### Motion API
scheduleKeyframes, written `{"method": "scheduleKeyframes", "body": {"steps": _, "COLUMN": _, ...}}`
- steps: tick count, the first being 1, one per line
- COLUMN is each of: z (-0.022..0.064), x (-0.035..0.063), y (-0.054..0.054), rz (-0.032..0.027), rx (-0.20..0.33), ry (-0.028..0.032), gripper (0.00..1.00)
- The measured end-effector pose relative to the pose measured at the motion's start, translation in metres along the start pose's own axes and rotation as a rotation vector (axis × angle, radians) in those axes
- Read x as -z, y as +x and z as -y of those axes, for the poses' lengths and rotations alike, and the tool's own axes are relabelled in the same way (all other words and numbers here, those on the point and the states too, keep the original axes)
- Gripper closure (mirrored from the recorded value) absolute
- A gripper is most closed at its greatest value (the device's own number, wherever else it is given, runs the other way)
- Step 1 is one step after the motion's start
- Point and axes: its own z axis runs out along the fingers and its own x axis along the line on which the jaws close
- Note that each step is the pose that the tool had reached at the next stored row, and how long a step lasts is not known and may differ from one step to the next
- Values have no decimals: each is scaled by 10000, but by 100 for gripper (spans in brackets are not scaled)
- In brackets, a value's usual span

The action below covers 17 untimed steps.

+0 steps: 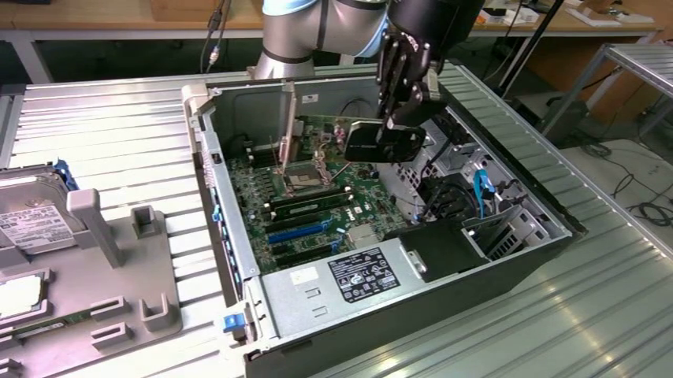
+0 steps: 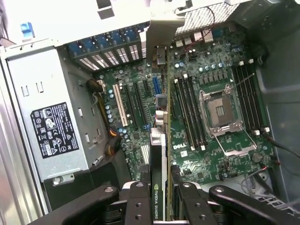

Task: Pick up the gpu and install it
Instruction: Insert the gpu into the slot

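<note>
While clamped edge-on in the gripper, the gpu hangs over the motherboard, upper centre of the exterior view.
Looks thin, stiff, light, fragile; best held by the board edges, off components.

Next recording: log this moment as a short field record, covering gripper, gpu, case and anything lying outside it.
gripper: shut on the gpu, above the open case
gpu: held on edge over the motherboard, silvery bracket toward the case's vented rear wall; not seated
case: lying on its side, panel off
outside: hard drive on the grey tray at the exterior view's left
</note>
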Motion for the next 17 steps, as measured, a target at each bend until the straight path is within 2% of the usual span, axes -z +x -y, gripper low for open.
{"method": "scheduleKeyframes", "body": {"steps": 7, "z": 0, "x": 0, "y": 0, "rz": -46, "rx": 1242, "ry": 17, "gripper": 73}}
{"method": "scheduleKeyframes", "body": {"steps": 11, "z": -2, "x": 0, "y": 0, "rz": -59, "rx": 1598, "ry": 22, "gripper": 73}}
{"method": "scheduleKeyframes", "body": {"steps": 13, "z": -1, "x": -5, "y": 0, "rz": -54, "rx": 1601, "ry": 28, "gripper": 73}}
{"method": "scheduleKeyframes", "body": {"steps": 17, "z": -3, "x": -35, "y": -9, "rz": -35, "rx": 1680, "ry": 150, "gripper": 73}}
